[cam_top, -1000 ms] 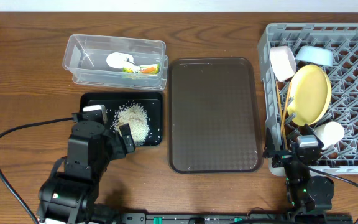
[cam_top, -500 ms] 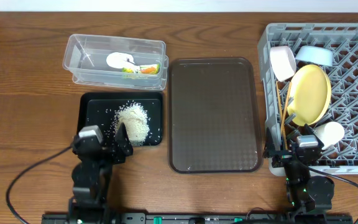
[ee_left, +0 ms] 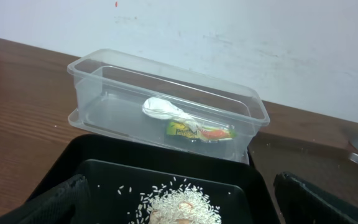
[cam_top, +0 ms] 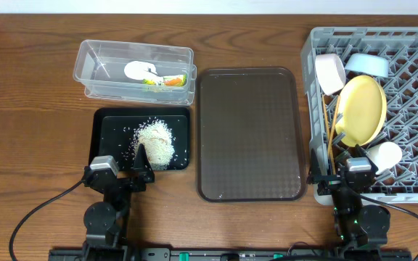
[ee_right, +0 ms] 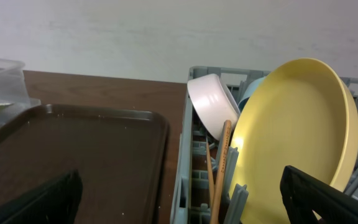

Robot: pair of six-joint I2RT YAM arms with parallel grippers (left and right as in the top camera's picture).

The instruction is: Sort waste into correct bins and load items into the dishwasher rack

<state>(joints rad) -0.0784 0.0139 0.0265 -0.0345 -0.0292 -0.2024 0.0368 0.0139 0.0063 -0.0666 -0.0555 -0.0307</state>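
The clear tub [cam_top: 93, 72] holds the white scrap [cam_top: 140, 71] and the green-and-orange wrapper [cam_top: 167, 81]; both also show in the left wrist view, scrap [ee_left: 163, 109] and wrapper [ee_left: 201, 130]. The black tray [cam_top: 107, 123] holds the rice heap [cam_top: 157, 141]. The grey rack [cam_top: 412, 181] holds the yellow plate [cam_top: 361, 109], blue bowl [cam_top: 367, 64], pinkish-white bowl [cam_top: 330, 72], white cup [cam_top: 383, 156] and chopsticks [cam_top: 333, 134]. My left gripper [cam_top: 122, 172] is open and empty at the black tray's near edge. My right gripper [cam_top: 341, 180] is open and empty at the rack's near left corner.
A large brown serving tray [cam_top: 249, 134] lies between the black tray and the rack. In the right wrist view the rack's left wall [ee_right: 185, 174] stands between my fingers, with the brown tray [ee_right: 73, 149] to its left. Cables trail along the table's near edge.
My left arm has drawn back toward the near table edge and folded down, its gripper now at the black tray's near rim. The right arm has not moved.
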